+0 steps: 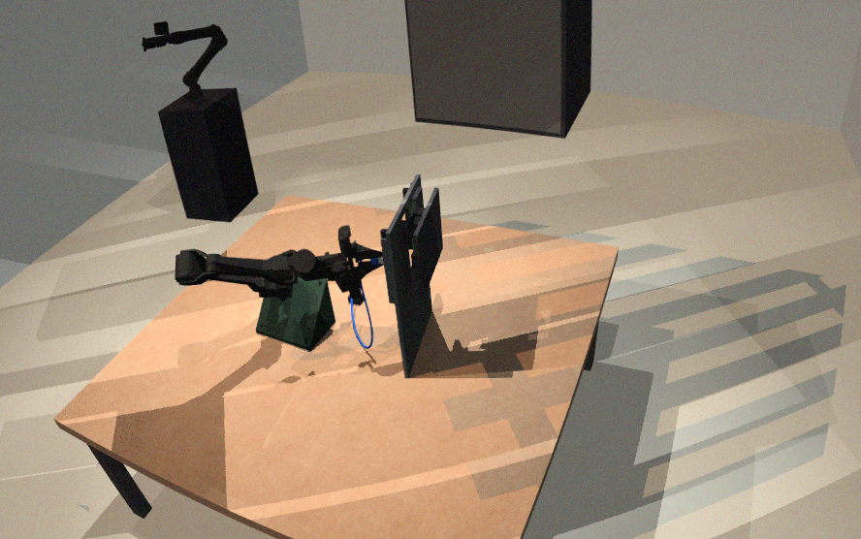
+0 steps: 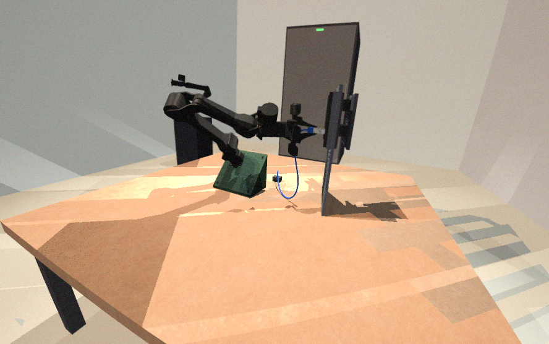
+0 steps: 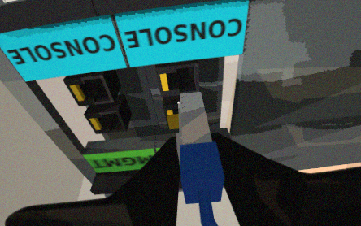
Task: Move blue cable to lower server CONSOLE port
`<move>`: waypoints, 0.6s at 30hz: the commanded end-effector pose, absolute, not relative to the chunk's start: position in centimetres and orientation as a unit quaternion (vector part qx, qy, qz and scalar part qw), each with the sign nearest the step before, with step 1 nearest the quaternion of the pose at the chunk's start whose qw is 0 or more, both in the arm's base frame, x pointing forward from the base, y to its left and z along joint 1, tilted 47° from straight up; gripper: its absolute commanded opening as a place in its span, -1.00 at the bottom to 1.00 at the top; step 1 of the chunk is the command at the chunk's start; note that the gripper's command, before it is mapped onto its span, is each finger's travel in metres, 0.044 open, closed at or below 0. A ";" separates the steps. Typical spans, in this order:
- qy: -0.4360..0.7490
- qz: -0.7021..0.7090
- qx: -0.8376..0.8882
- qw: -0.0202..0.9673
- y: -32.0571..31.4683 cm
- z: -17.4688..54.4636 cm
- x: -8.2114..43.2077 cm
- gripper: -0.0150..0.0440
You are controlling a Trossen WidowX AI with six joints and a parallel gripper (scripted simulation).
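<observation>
Nearest to the wrist camera, the blue cable (image 1: pixel 372 330) (image 2: pixel 297 178) (image 3: pixel 207 213) is trailing from the rear of the plug (image 1: pixel 374 261) (image 2: pixel 310 130) (image 3: pixel 202 171). The hand (image 1: pixel 375 261) (image 2: pixel 315 130) (image 3: pixel 193 141) is clamping this plug, with one finger pressing on each side. So the plug is lying between the fingers, its clear nose pointing forward, away from the wrist. Its long axis is running nearly with the fingers, toward the upright panel (image 1: pixel 406 317) (image 2: pixel 332 121); in the wrist view, the nose is leaning slightly left. Beyond it, two pairs of sockets are facing the hand, and the nose is overlapping the right pair, below the right blue label (image 3: pixel 183 34). I cannot tell whether the tip is entering a socket or only standing before it, nor which server is showing. Probably the coming move is depending on this line: the nose should be meeting the chosen socket squarely before any push.
</observation>
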State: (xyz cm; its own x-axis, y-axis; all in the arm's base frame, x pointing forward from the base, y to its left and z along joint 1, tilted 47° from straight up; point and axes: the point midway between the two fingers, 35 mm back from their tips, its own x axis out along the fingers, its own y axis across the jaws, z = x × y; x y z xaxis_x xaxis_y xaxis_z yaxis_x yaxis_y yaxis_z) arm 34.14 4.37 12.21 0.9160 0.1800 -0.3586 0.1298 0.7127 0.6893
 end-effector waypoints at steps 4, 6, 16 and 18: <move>0.203 0.019 0.378 0.903 4.4 12.4 34.6 -0.49; 0.203 0.019 0.378 0.903 4.4 12.3 34.7 -0.49; 0.203 0.019 0.378 0.903 4.3 12.4 35.2 -0.49; 0.203 0.019 0.378 0.903 4.3 12.4 35.3 -0.49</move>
